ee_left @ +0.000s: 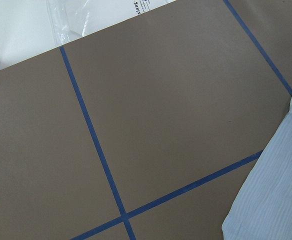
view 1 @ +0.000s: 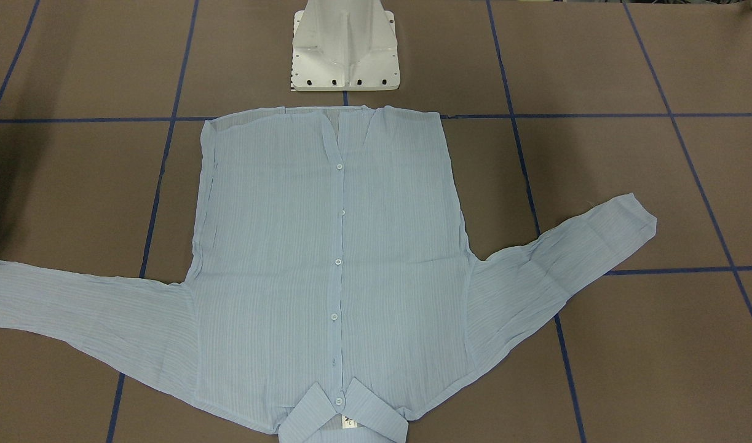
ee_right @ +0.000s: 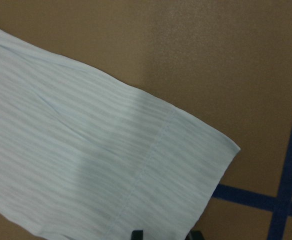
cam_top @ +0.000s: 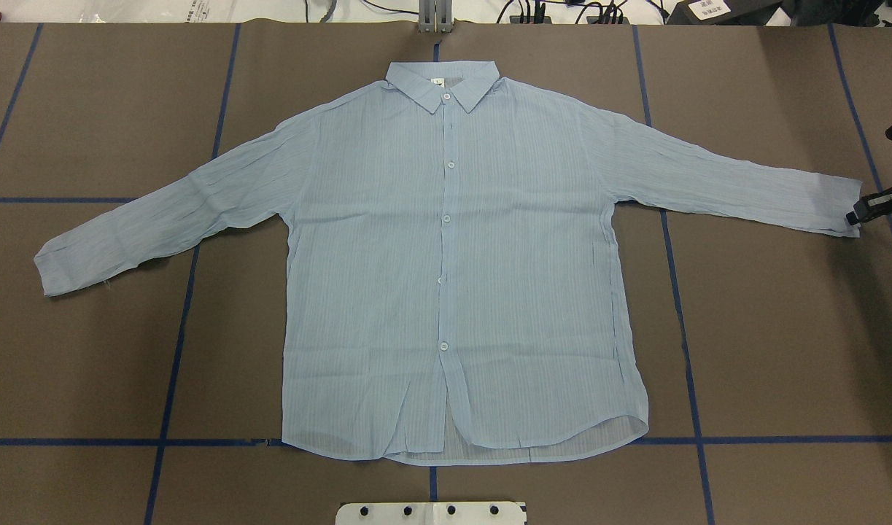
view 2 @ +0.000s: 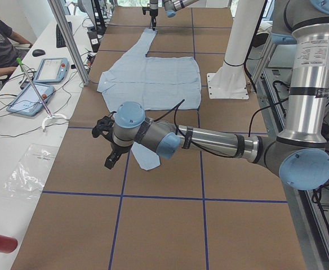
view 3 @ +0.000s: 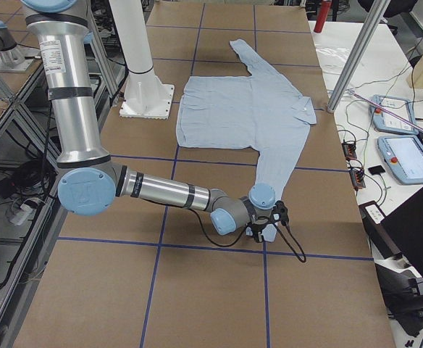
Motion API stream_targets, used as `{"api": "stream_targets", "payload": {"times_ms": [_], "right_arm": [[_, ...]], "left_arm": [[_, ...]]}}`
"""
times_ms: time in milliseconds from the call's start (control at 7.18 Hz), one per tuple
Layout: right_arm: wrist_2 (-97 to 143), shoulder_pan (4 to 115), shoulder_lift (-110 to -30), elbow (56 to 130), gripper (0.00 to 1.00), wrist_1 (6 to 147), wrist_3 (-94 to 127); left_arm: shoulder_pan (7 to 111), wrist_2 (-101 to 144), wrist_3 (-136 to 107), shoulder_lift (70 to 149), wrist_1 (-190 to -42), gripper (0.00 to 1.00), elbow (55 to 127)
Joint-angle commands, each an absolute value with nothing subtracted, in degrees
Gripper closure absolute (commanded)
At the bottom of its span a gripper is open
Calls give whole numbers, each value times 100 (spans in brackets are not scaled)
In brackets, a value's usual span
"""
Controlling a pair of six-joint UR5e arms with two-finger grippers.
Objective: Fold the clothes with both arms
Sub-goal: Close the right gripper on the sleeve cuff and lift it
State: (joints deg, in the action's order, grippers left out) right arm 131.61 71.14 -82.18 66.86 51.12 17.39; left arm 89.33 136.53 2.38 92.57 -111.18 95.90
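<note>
The light blue shirt (cam_top: 446,277) lies flat and buttoned on the brown table, collar at the far edge, hem toward the robot's base, both sleeves spread out. My right gripper (cam_top: 854,216) rests at the end of the sleeve on my right. In the right wrist view its two fingertips (ee_right: 136,234) stand apart over the cuff (ee_right: 186,165), so it is open. My left gripper (view 2: 103,145) shows only in the exterior left view, above the table beside the other sleeve's cuff (ee_left: 271,200). I cannot tell whether it is open or shut.
The white pedestal base (view 1: 345,49) stands just behind the shirt's hem. Blue tape lines (cam_top: 176,364) grid the table. An operators' desk with tablets (view 2: 38,84) and an aluminium post (view 2: 69,39) run along the far edge. A clear plastic bag (ee_left: 101,15) lies there.
</note>
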Motion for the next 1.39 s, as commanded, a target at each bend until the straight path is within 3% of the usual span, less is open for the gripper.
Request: {"api": "stream_targets", "payload": {"times_ms": [0, 975, 1115, 1254], "right_arm": [[13157, 7110, -8183, 6688, 67, 5185, 1740], [13140, 7066, -8200, 6653, 64, 5203, 1740], [13140, 7058, -8200, 6662, 68, 5203, 1740], [13140, 7058, -8200, 6662, 88, 5212, 1749]], "left_arm": [[8930, 13649, 237, 9290, -11109, 1, 9589], [8930, 13658, 229, 9334, -11092, 1, 9589], [8930, 13658, 229, 9334, -11092, 1, 9589], [8930, 13658, 229, 9334, -11092, 1, 9589]]}}
